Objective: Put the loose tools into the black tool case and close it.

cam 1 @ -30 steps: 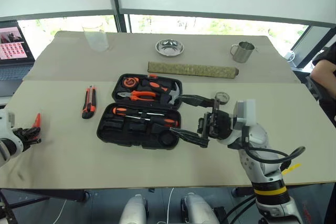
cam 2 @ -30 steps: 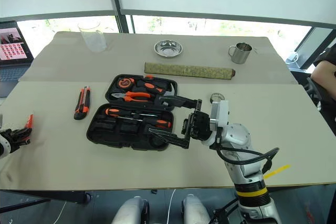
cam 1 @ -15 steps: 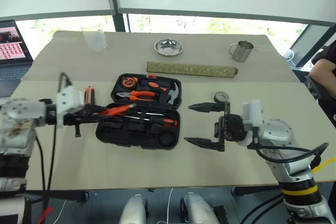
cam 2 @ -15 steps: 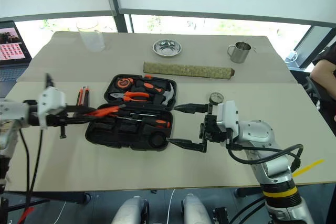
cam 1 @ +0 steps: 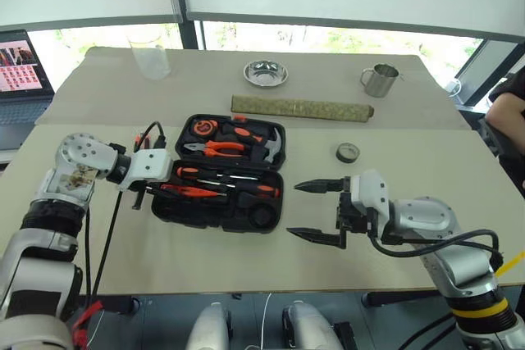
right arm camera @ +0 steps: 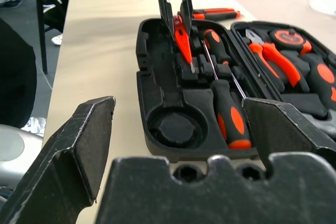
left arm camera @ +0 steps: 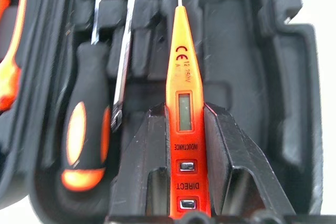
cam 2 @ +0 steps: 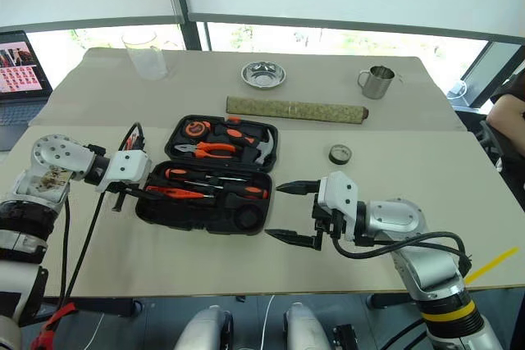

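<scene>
The black tool case [cam 1: 215, 220] lies open mid-table. Two long screwdrivers [cam 1: 225, 178] rest in its near half. My left gripper [left arm camera: 184, 114] is shut on the small orange tester screwdriver [cam 1: 185, 191], holding it low over that near half beside the screwdrivers. Whether the tester touches the case I cannot tell. My right gripper [cam 1: 294, 210] stands open and empty just right of the case. The dark tape roll [cam 1: 347, 152] lies on the table beyond it. The utility knife [right arm camera: 209, 12] lies past the case's left side, behind my left arm.
Orange pliers [cam 1: 215, 149], a hammer and a tape measure fill the case's far half. A rolled green mat [cam 1: 301, 107], steel bowl [cam 1: 265, 73], steel mug [cam 1: 379, 80] and glass beaker [cam 1: 149, 55] stand behind. A laptop [cam 1: 18, 63] is far left, a person [cam 1: 509, 108] far right.
My left arm swung in from the table's left edge and brought the tester over the case. My right gripper drew back from the case's right side, still open.
</scene>
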Motion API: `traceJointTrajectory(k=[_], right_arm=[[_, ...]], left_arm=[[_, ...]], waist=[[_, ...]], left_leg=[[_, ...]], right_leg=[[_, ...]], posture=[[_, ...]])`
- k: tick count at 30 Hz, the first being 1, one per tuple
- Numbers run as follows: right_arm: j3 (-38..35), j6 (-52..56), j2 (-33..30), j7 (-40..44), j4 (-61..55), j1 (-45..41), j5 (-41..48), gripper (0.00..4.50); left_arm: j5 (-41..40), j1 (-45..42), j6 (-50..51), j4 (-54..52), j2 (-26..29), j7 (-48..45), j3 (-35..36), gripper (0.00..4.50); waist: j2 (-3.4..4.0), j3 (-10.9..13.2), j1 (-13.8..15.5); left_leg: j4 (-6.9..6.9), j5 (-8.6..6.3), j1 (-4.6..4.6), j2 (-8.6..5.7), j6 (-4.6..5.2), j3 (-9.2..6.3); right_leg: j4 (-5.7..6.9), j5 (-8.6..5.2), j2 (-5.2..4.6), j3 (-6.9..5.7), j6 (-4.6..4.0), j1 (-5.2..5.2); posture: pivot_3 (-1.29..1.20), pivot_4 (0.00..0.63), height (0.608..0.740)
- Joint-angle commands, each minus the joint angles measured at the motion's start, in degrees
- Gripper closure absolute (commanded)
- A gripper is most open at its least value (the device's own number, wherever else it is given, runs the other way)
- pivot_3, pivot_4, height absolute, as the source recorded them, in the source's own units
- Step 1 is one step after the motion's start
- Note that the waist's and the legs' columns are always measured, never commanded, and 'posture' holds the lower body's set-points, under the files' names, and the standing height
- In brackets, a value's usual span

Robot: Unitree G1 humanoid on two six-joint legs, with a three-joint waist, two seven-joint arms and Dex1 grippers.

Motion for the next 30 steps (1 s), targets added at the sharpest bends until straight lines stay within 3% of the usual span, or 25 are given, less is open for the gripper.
traceJointTrajectory(k=[1, 7, 30], right_arm=[[-0.25, 1.87, 0.71, -1.32, -2.77, -1.82, 1.08, 0.00], [1.25, 4.27, 0.93, -1.73, -2.68, -4.34, 0.54, 0.00], [2.14, 12.23, 2.22, -2.72, -4.62, -9.95, 1.45, 0.00]], left_arm=[[0.81, -1.47, -0.20, 1.02, -0.64, -0.20, -0.20, 4.01], [6.62, -2.61, -3.03, 4.53, 0.26, 3.28, -1.94, 4.01], [11.66, -2.51, -0.01, 1.59, 3.11, -0.65, -6.97, 4.01]], waist=[[0.00, 0.00, -0.05], [0.00, 0.00, -0.15], [0.03, -0.02, -0.79]], left_leg=[[0.07, -0.01, -0.04, 0.00, 0.02, -0.03], [0.20, -0.04, -0.05, 0.01, 0.06, -0.07], [0.31, -0.04, 0.11, 0.07, 0.06, -0.06]], right_leg=[[0.02, 0.00, 0.00, -0.02, 0.00, -0.01], [0.09, 0.00, 0.02, -0.04, 0.00, 0.00], [0.39, 0.00, 0.09, 0.01, 0.00, 0.04]], posture=[[0.00, 0.150, 0.740], [0.00, 0.150, 0.740], [0.00, 0.150, 0.740]])
